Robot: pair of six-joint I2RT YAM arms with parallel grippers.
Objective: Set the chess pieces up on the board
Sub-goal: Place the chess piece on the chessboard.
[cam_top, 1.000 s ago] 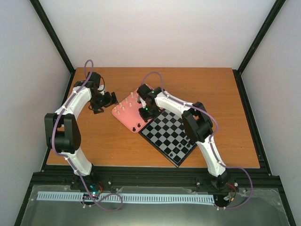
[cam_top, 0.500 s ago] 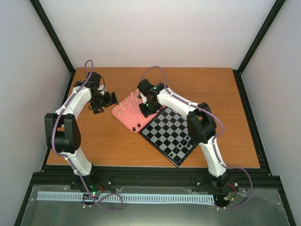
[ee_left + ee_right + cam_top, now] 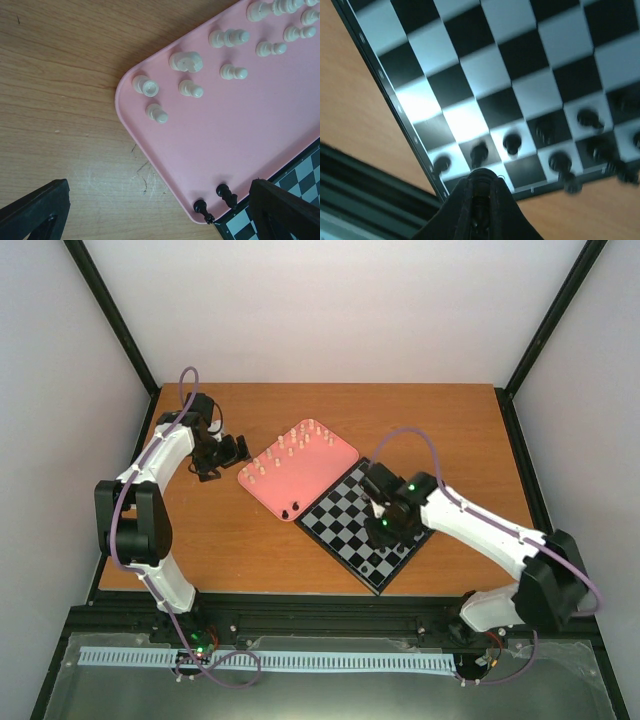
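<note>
Black-and-grey checked chessboard [image 3: 485,75]: blurred in the right wrist view and cut off at top and right; from above, its right corner is hidden under the arm.
Black chess pieces [image 3: 512,142]: smeared blobs on the near rows, kinds unreadable.
Right gripper [image 3: 480,180]: cut by the bottom edge; a dark rounded shape sits between its tips, unclear whether it is a piece.
Pink rounded-corner plastic tray [image 3: 240,150]: runs off the top and right edges of the left wrist view.
Cream chess pieces [image 3: 290,445]: too small from above to tell their kinds.
Left gripper [image 3: 157,200]: only two dark finger ends show, cropped at the bottom corners.

Black-and-grey checked board [image 3: 340,525], pink tray [image 3: 300,485], cream and black pieces [image 3: 189,61].
</note>
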